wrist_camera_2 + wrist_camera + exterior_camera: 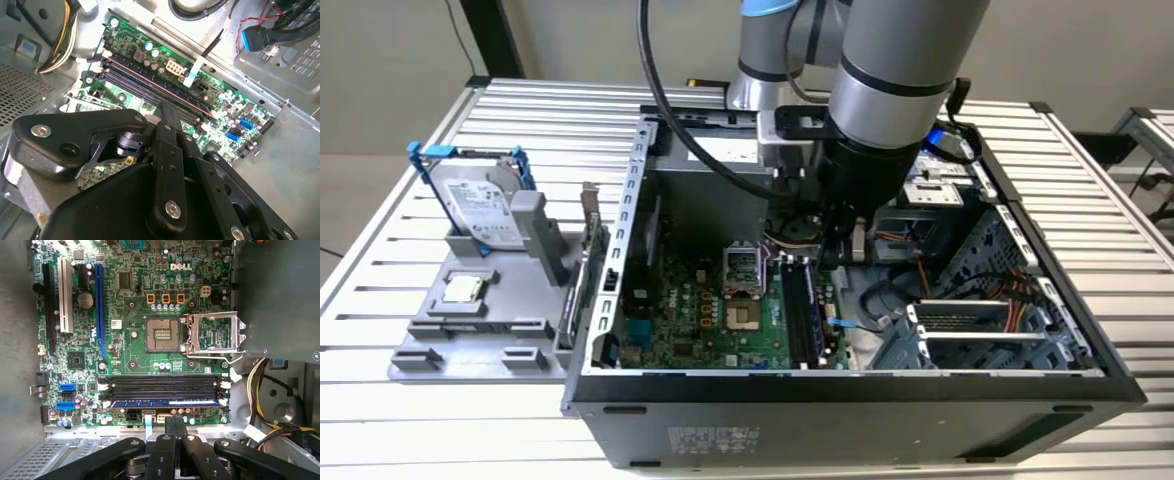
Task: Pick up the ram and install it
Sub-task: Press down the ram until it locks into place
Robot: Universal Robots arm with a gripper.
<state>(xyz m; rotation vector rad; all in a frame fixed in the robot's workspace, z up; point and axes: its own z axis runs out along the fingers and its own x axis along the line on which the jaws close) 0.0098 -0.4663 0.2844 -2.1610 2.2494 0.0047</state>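
My pincer [175, 419] is clenched, its two fingers pressed tight together, and I see nothing between them. It hangs low inside the computer box [854, 385], just above the ram [165, 402]. The ram is a thin blue stick lying in the slot nearest the edge of the green board [130, 347], with the empty black slots [165, 385] beside it. I think the ram is light and stiff, but easy to break. It is best held by its long thin edges, near the middle, not by its little parts. Out on the worktop [400, 420], a grey tray [480, 330] holds the big silver drive [474, 205] and a small square chip [463, 288]
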